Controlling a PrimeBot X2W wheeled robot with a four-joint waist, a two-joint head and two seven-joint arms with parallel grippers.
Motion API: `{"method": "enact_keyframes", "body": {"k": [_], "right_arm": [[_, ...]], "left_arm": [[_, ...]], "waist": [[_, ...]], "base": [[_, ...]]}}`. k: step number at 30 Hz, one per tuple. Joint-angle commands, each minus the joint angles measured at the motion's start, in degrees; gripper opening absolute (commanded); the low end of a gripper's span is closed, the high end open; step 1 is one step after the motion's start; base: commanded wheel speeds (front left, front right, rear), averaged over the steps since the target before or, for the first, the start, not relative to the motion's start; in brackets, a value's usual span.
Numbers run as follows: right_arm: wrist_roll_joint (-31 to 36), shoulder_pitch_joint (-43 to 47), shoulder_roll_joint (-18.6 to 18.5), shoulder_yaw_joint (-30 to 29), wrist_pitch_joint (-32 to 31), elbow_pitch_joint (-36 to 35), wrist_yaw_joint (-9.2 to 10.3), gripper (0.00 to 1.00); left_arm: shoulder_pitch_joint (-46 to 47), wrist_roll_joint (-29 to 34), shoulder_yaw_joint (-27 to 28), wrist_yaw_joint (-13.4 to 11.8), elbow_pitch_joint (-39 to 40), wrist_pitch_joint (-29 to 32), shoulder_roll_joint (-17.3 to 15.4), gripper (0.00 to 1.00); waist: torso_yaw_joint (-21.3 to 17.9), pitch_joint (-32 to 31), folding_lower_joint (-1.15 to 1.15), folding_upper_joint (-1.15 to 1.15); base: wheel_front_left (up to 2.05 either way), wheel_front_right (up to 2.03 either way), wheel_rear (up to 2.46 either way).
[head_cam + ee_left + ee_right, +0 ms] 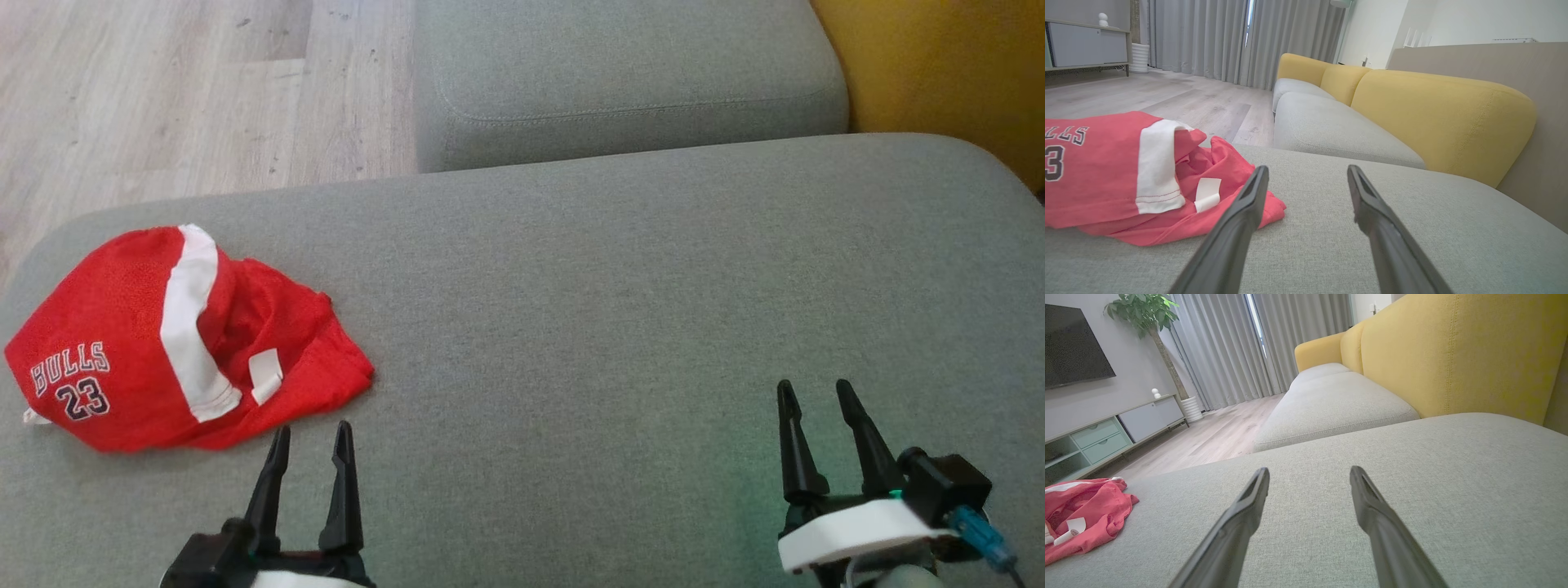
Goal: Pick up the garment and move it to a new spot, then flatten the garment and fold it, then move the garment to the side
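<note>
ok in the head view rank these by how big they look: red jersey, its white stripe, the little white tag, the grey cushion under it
1. grey cushion
2. red jersey
3. white stripe
4. white tag
None look alike, and all sit on one surface, so nearness hardly skews it.

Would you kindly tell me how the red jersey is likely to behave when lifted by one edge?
The red jersey lies crumpled in soft folds, so it will probably sag rather than hold shape. Its mesh-like fabric suggests it is light. Pushed across the woven grey cushion, it would likely bunch up.
</note>
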State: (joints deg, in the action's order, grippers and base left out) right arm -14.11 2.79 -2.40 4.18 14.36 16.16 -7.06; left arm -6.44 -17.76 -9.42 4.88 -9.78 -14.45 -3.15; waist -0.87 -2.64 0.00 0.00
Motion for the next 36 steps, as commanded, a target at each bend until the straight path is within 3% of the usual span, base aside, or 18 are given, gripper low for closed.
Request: {"method": "enact_keyframes", "body": {"k": [1, 13, 36], "right_arm": [[-0.3, -2.9, -0.5, 1.5, 0.6, -1.7, -0.43, 1.0], [-1.6, -2.6, -0.5, 3.5, 0.6, -2.4, -0.43, 1.0], [-5.0, -0.6, -0.5, 9.7, 0.6, -4.1, -0.43, 1.0]], "left_arm": [[2.3, -0.7, 1.7, -0.2, 1.6, -0.5, 0.3, 1.0], [2.2, -0.7, 2.5, -0.6, 1.9, -0.5, 0.3, 1.0], [0.4, 1.6, 7.3, -2.2, 2.1, -0.5, 0.3, 1.0]], "waist": [[0.0, 0.1, 0.0, 0.0], [2.0, -0.5, 0.0, 0.0], [13.5, -2.6, 0.0, 0.0]], "base": [[0.0, 0.0, 0.0], [0.0, 0.0, 0.0], [0.0, 0.0, 0.0]]}}
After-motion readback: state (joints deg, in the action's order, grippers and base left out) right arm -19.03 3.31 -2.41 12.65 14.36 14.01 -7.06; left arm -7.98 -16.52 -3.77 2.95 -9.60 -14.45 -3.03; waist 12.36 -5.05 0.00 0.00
